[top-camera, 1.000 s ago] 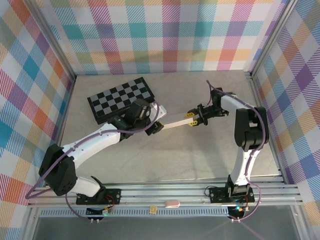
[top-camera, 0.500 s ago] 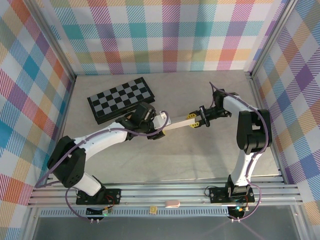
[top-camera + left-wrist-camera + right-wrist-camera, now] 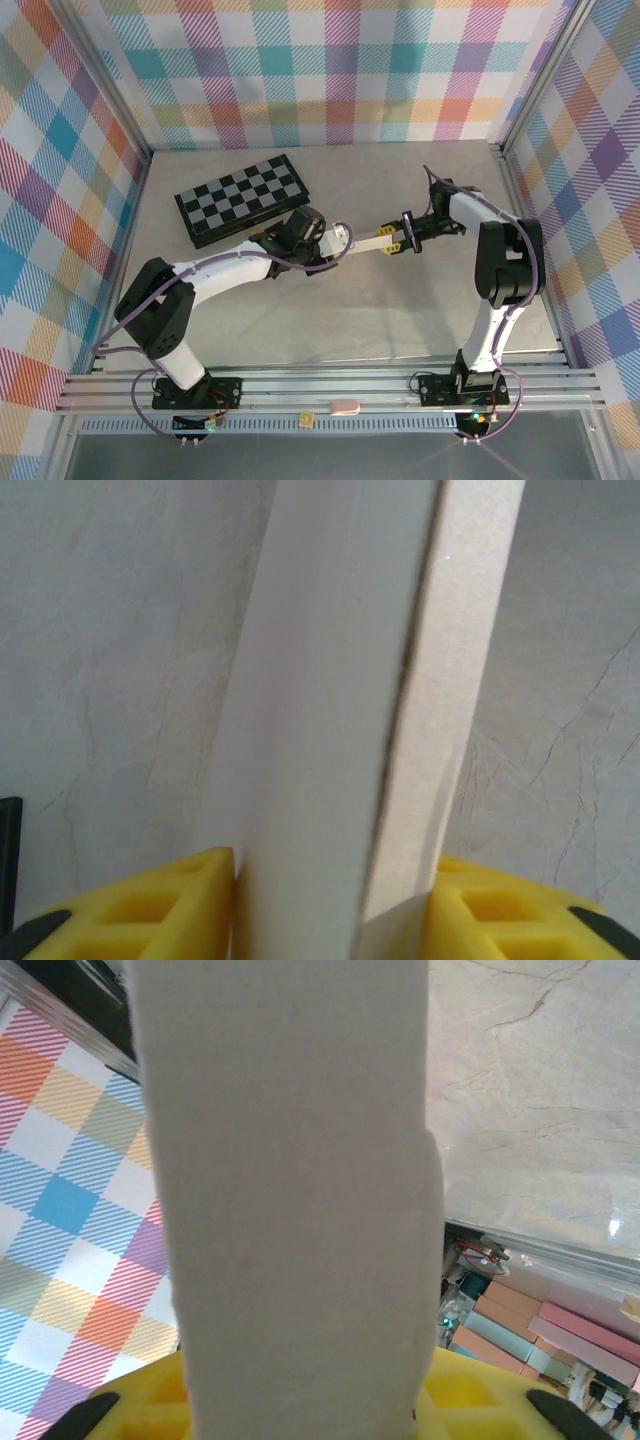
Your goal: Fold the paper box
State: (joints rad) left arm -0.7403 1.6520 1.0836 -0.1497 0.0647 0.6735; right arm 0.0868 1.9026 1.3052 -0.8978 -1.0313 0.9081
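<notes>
**Item 1: checkered board** (image 3: 240, 200). Black/grey, at far-left rear of table (image 3: 350, 330), behind L arm. Not part of the job; to be left untouched.

**Item 2: left gripper** (image 3: 337, 240). Sited mid-table, just R of the board, aimed toward R arm. In the wrist view (image 3: 335, 905) its yellow pads (image 3: 150, 910) are seen closing on both outer faces of the card. Classed as closing on the paper box at its L end.

**Item 3: paper box** (image 3: 365, 245). White card, collapsed to a narrow strip. It is spanned between the two grippers at approx. table centre, well apart from the board. In the L wrist view (image 3: 330, 680) two panels are seen meeting along a dark seam. In the R wrist view (image 3: 290, 1160) one plain face is presented. No contact w/ table is made.

**Item 4: right gripper** (image 3: 393, 240). Sited at R end of strip. In its wrist view (image 3: 310, 1410) yellow fingers (image 3: 150, 1390) are seen either side of the card; classed as clamped on the paper box.

**Step (judged):** L gripper is being closed on the box to take it over from R gripper.

**Handling notes:**
- Squeeze is to be applied squarely across the seam, so panels are kept aligned.
- R grip is best held firm as anchor; no pull along the strip, since thin card is likely torn or buckled.
- Twist btwn the ends is to be avoided.
- One end only is to be let go at a time, as card may spring open.
</notes>
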